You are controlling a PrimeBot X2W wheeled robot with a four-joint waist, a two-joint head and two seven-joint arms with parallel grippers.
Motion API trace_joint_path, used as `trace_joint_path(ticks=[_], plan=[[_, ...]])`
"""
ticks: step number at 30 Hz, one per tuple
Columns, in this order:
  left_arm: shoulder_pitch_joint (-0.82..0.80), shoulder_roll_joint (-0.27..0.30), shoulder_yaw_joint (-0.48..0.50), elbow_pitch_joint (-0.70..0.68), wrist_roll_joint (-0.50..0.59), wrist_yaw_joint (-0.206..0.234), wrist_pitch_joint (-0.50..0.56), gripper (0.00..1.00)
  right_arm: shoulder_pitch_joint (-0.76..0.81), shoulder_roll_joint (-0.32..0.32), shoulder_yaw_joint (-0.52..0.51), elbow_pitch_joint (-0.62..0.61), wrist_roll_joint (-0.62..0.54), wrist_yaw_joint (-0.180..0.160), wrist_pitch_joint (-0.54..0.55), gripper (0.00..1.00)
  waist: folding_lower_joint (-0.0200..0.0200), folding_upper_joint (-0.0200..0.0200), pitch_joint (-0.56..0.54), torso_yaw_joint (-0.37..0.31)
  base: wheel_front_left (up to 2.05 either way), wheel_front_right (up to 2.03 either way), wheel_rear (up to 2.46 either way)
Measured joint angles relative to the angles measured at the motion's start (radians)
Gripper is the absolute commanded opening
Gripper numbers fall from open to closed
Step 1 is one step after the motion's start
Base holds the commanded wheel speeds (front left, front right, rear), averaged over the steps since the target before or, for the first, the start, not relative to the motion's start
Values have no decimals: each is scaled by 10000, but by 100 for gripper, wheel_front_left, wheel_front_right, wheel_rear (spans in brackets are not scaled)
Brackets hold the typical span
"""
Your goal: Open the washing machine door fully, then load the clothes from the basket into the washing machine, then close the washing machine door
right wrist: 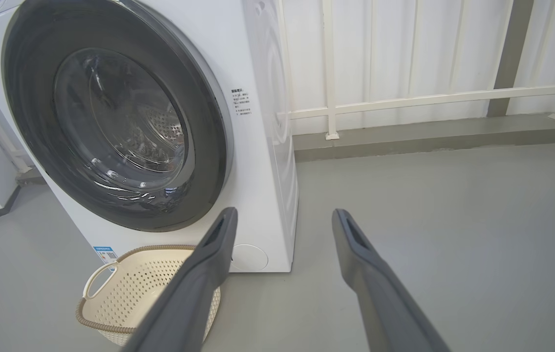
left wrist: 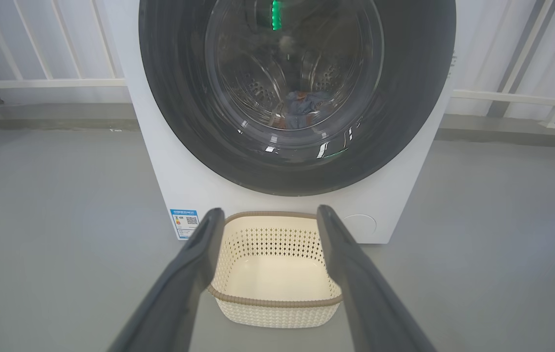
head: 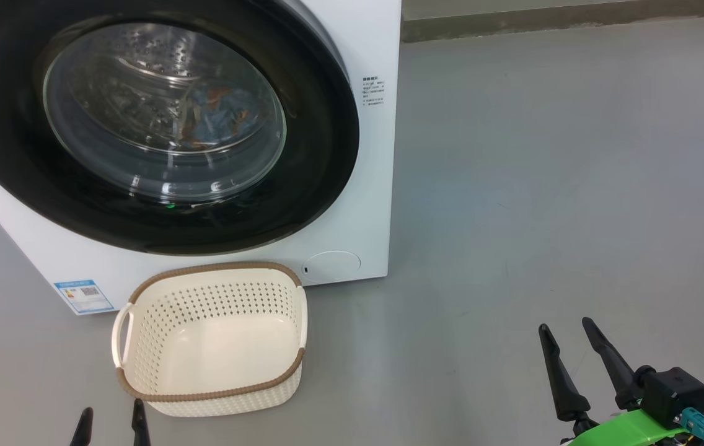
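The white washing machine (head: 370,186) stands ahead with its round black door (head: 11,155) shut flat against the front. Through the glass window, blue clothes (head: 222,114) with orange print lie in the steel drum, also seen as clothes (left wrist: 304,105). The cream basket (head: 141,365) sits on the floor right before the machine, with nothing in it. My left gripper (head: 111,415) is open, low at the basket's near left corner. My right gripper (head: 567,327) is open over bare floor, well right of the basket (right wrist: 96,313). In the wrist views the left gripper (left wrist: 267,215) and right gripper (right wrist: 285,215) hold nothing.
A grey floor (head: 544,186) spreads wide to the right of the machine. A white railing (right wrist: 404,100) on a low grey kerb runs behind. A blue label (head: 82,296) and a round service flap (head: 332,265) mark the machine's lower front.
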Motion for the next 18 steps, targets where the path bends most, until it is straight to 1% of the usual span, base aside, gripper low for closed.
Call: trace_joint_path(ticks=[16,17,18], plan=[[-1,0,44,-188,119,-69,0,100,0,40,-92,-121,-102,0,0,100,0,0,41,47,0,0,0],[-3,-13,31,-104,104,-69,4,0,-1,40,-61,-21,-90,2,0,0,0,0,41,48,0,0,0],[7,-42,12,33,96,-69,8,0,12,50,-31,127,-86,2,4,0,0,0,42,48,0,0,0]])
